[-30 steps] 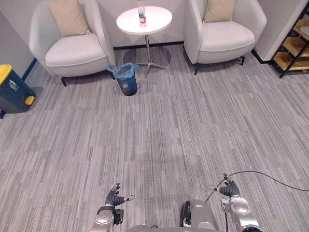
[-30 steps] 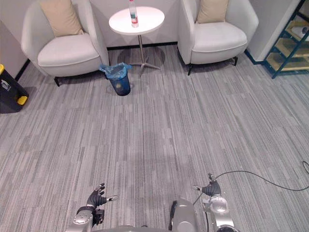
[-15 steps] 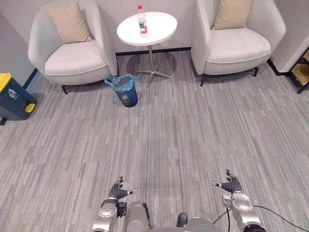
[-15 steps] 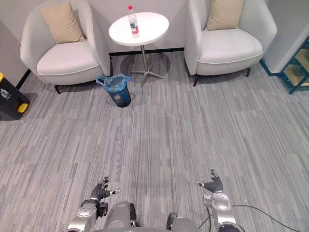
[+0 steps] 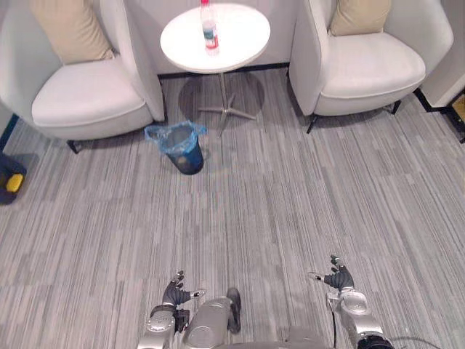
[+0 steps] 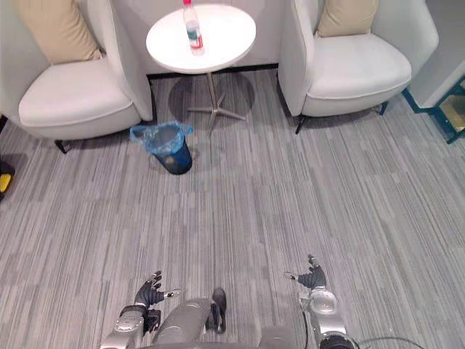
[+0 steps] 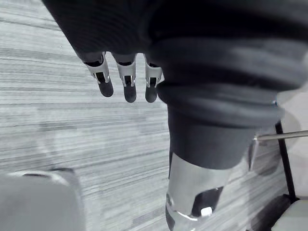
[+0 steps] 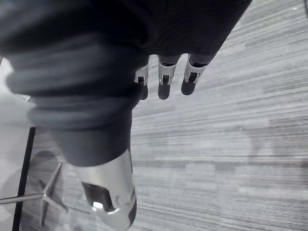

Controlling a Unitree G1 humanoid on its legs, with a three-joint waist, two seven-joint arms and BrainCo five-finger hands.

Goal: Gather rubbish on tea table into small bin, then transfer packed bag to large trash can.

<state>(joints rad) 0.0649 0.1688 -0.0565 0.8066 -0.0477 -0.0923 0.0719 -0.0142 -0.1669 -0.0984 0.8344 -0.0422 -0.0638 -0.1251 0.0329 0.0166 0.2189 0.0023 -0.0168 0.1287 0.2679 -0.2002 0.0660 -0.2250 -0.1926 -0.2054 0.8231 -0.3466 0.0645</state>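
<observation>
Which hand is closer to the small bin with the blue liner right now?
Left. The left hand hangs almost straight back from the small bin; the right hand is about as far back but well off to its right.

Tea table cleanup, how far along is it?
Nothing looks done: the clear plastic bottle stands on the round white tea table, and the small dark bin with blue bag sits beside it. Nothing in hand: the left robot hand and right robot hand hang open and empty. Left: bin the bottle, then carry the bag to the dark large trash can.
</observation>
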